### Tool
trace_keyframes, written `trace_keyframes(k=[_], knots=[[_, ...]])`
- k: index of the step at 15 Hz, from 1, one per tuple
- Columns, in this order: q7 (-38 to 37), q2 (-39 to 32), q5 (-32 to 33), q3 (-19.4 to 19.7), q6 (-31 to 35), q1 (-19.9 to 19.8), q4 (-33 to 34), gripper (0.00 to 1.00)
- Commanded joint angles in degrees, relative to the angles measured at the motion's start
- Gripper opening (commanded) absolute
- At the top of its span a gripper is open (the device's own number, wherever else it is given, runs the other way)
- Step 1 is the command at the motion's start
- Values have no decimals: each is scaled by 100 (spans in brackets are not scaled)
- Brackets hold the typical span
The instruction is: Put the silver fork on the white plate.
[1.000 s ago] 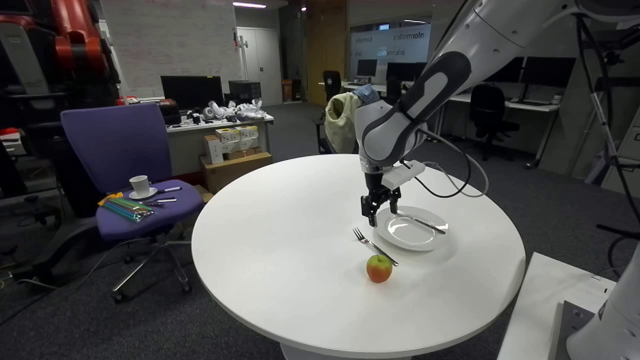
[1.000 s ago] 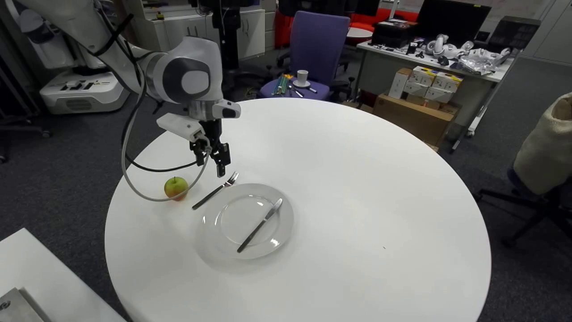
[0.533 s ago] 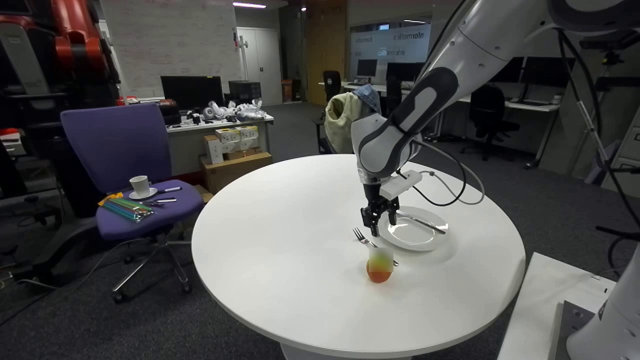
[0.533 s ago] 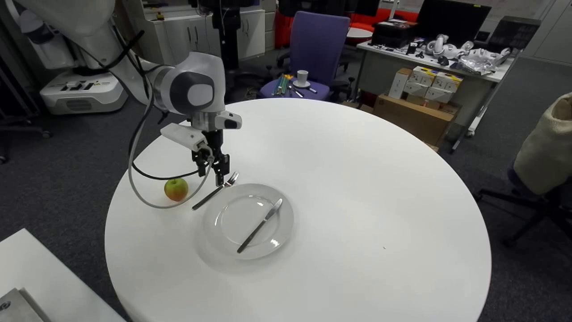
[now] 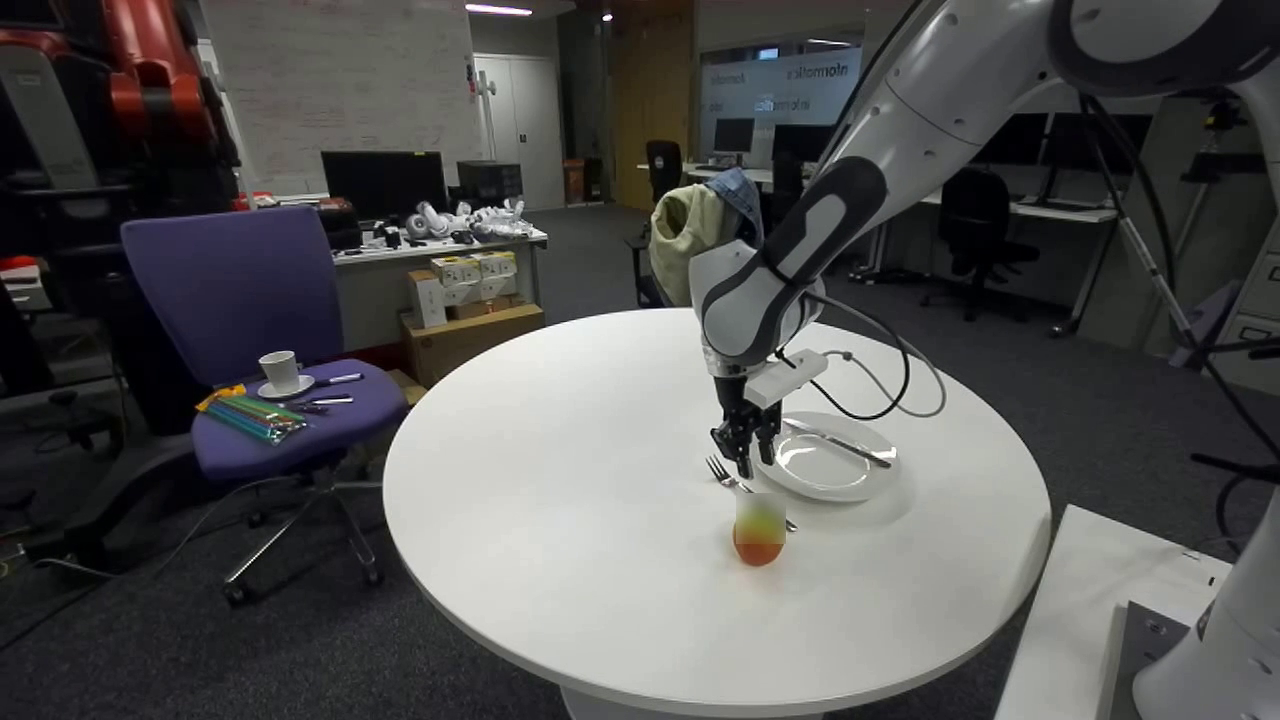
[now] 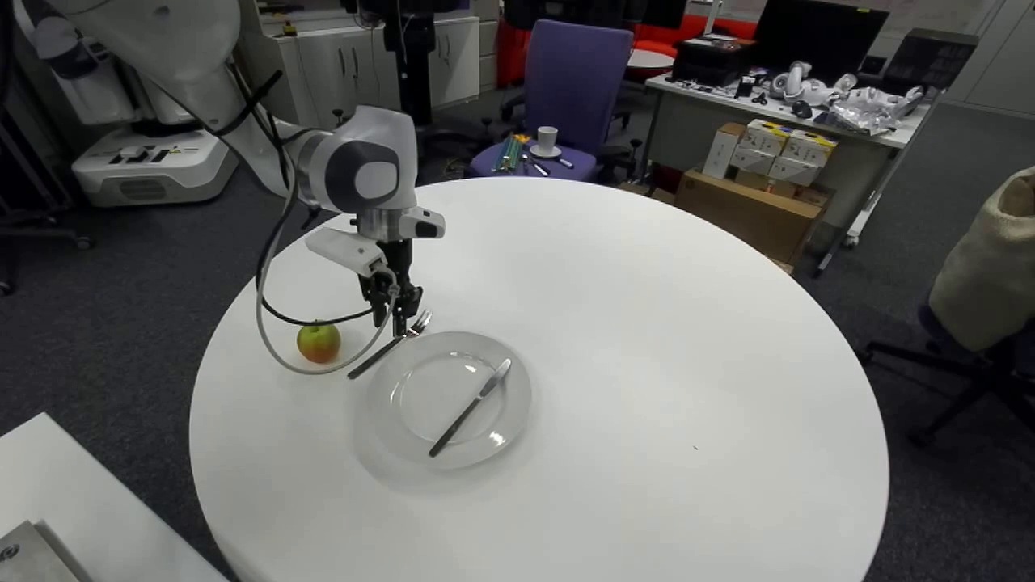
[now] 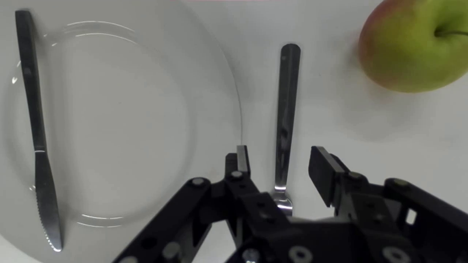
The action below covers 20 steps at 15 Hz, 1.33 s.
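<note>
1. Jaws: standing wide apart over the silver fork (image 7: pixel 286 109), the gap running much wider than its handle; gripping nothing. The tips are not touching the white surface (image 6: pixel 663 339); how far above it they are, I cannot tell.
2. Fork: lying on that surface, showing between the jaws in the wrist view. Handle is reaching out ahead of them; head is running back beneath them.
3. Tines: hiding under the jaws in the wrist view; in both exterior views poking out past them, pointing away from the apple (image 7: pixel 409 47).
4. Long axis: crossing nearly square to the line joining the jaws, leaning slightly.
5. White plate (image 7: pixel 128 128): sitting just beside the fork. One jaw is covering a bit of its rim in the wrist view; it is not touching. A narrow strip of surface is separating rim from handle.
6. Apple: sitting ahead and outside of the other jaw, near the handle's end but apart from it.
7. Knife (image 7: pixel 33 102): lying on the plate's side farther from the jaws, blade pointing much as the tines are.
8. Room: past the tines the surface is spreading broad, its edge running well apart from the jaws.
</note>
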State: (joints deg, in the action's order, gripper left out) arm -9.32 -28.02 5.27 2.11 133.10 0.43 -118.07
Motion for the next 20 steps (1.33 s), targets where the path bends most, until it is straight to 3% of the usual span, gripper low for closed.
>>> trace_keyframes(k=[1,12,20], knots=[[-85,-191,-117,-2,-157,103,316,55],[-48,-625,-135,-50,-231,281,736,44],[-58,-632,-137,-39,-208,287,676,46]])
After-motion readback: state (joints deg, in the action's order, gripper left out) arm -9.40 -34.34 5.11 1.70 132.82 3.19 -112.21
